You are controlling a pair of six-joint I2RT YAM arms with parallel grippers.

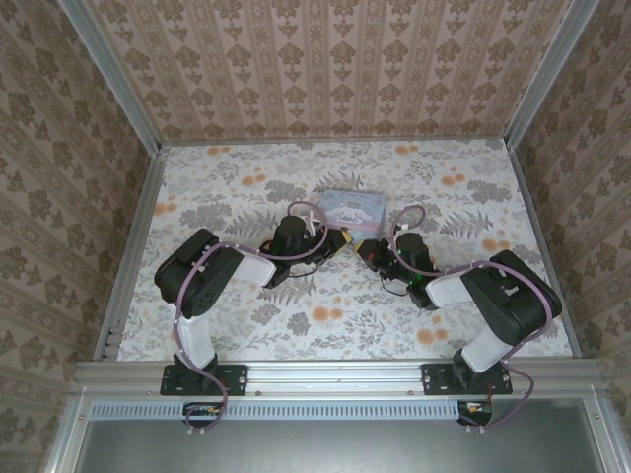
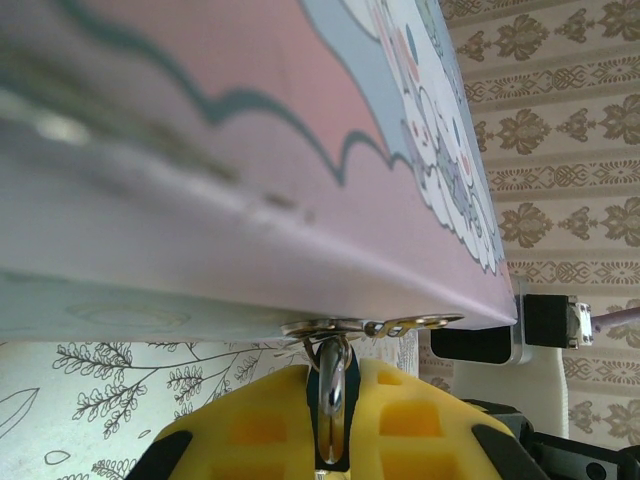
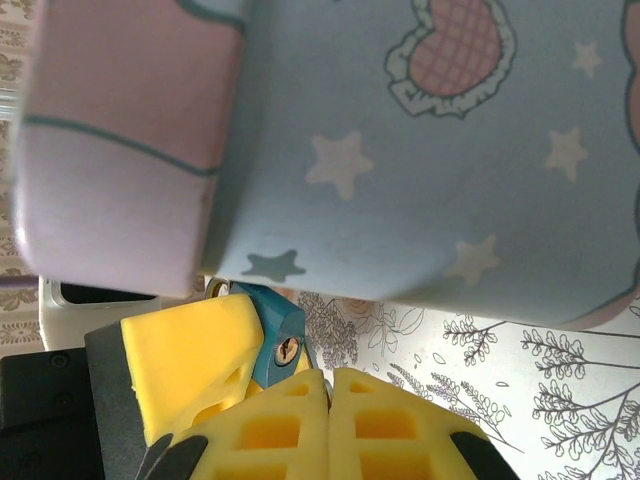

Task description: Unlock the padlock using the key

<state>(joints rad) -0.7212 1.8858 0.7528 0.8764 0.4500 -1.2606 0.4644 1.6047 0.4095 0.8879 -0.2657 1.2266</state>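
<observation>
Tin: pale blue, cartoon-printed, set on the floral counter near the centre line, slightly past mid-depth. Lid is seen closed; contents hidden. A small metal hasp is noted at its lower near edge.

Padlock: teal body hung just under the tin's near corner, keyhole face turned toward the right wrist camera. Its shackle is run up to the hasp.

Left end effector: yellow fingers drawn narrow and clamped on the padlock, with the shackle caught in the slot between them. One of its fingers is seen against the padlock body.

Right end effector: fingers pressed fully together, tips just beside the keyhole. Whether a key is pinched between them cannot be told.

Edges and room: both end effectors are crowded at the tin's near side. Open counter is found to either side of the tin and beyond it, up to the wallpapered walls. The near edge is bounded by a metal rail.
</observation>
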